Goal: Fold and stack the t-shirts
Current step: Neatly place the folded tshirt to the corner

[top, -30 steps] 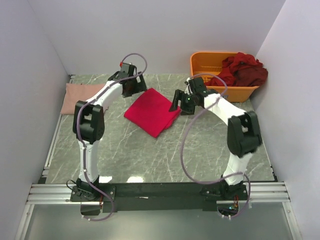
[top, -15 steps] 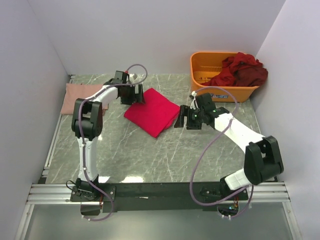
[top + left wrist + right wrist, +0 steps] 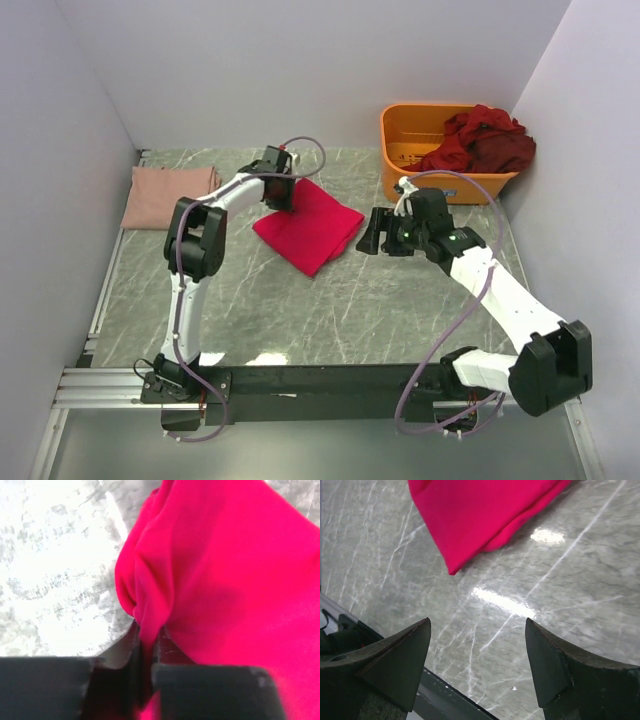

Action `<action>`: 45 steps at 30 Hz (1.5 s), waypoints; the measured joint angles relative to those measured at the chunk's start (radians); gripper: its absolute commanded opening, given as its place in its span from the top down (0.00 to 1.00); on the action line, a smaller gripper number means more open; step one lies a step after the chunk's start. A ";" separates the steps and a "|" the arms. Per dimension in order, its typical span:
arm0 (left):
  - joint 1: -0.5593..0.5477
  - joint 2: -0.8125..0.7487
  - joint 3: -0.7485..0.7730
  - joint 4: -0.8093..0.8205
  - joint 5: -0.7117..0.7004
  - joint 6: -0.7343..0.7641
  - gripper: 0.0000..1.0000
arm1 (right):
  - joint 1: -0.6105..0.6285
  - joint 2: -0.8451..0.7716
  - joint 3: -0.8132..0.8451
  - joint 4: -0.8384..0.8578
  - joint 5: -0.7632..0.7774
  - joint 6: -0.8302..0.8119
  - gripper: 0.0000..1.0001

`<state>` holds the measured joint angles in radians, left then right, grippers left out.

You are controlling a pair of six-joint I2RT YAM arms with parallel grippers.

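Observation:
A bright pinkish-red t-shirt point(image 3: 312, 226), folded into a rough square, lies on the marble table near its middle. My left gripper point(image 3: 284, 196) is shut on its far left edge; the left wrist view shows a fold of the red cloth point(image 3: 150, 600) pinched between the black fingers. My right gripper point(image 3: 372, 232) hovers open just right of the shirt, with nothing between its fingertips point(image 3: 417, 645); the shirt's near corner point(image 3: 480, 520) lies ahead of it. A pale dusty pink t-shirt point(image 3: 168, 192) lies folded at the far left. Dark maroon t-shirts point(image 3: 482, 140) are heaped in the bin.
An orange plastic bin point(image 3: 404, 138) stands at the back right against the wall. White walls close the table on the left, back and right. The table's metal front rail point(image 3: 455, 700) shows under the right gripper.
My left gripper came down onto the red shirt's edge and shut on it. The right arm drew back to the right, off the shirt, still open. The shirt shifted slightly.

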<state>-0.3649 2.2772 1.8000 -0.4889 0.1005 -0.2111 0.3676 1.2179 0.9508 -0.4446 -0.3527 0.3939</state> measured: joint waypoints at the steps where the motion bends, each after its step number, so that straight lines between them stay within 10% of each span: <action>1: -0.019 -0.002 0.000 0.000 -0.033 -0.005 0.99 | -0.003 -0.016 -0.006 -0.002 0.010 -0.004 0.18; 21: 0.090 -0.160 -0.036 -0.006 -0.764 0.069 0.99 | -0.022 -0.123 -0.027 -0.038 0.235 -0.063 0.18; 45: 0.242 -0.285 0.097 0.010 -0.789 0.278 0.99 | -0.025 -0.120 -0.041 -0.029 0.254 -0.064 0.18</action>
<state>-0.1226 1.9919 1.8965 -0.4793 -0.6884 0.0669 0.3424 1.0981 0.9100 -0.4736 -0.0982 0.3302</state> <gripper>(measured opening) 0.058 0.821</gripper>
